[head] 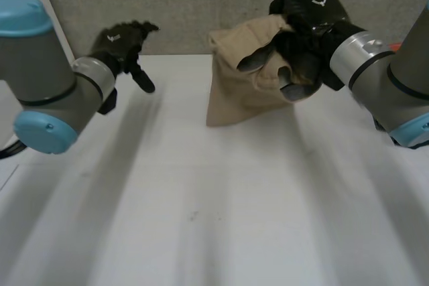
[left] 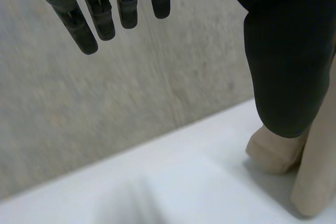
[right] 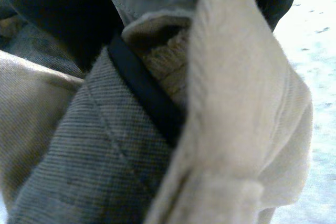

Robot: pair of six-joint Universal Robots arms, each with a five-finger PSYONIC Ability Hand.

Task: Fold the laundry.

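A beige garment (head: pixel 234 92) with a grey lining hangs bunched at the back of the white table (head: pixel 201 199), its lower edge touching the tabletop. My right hand (head: pixel 308 18) is curled round its upper part and holds it up. In the right wrist view the beige cloth (right: pixel 231 103) and its grey lining lie folded under my right hand (right: pixel 58 14). My left hand (head: pixel 124 41) hovers open to the left of the garment, apart from it. In the left wrist view its fingers (left: pixel 105 9) are straight, and a beige fold (left: pixel 315 171) rests on the table beyond the thumb.
A grey concrete wall (head: pixel 188 5) stands right behind the table's far edge. The white tabletop stretches bare in front of the garment, between my two arms.
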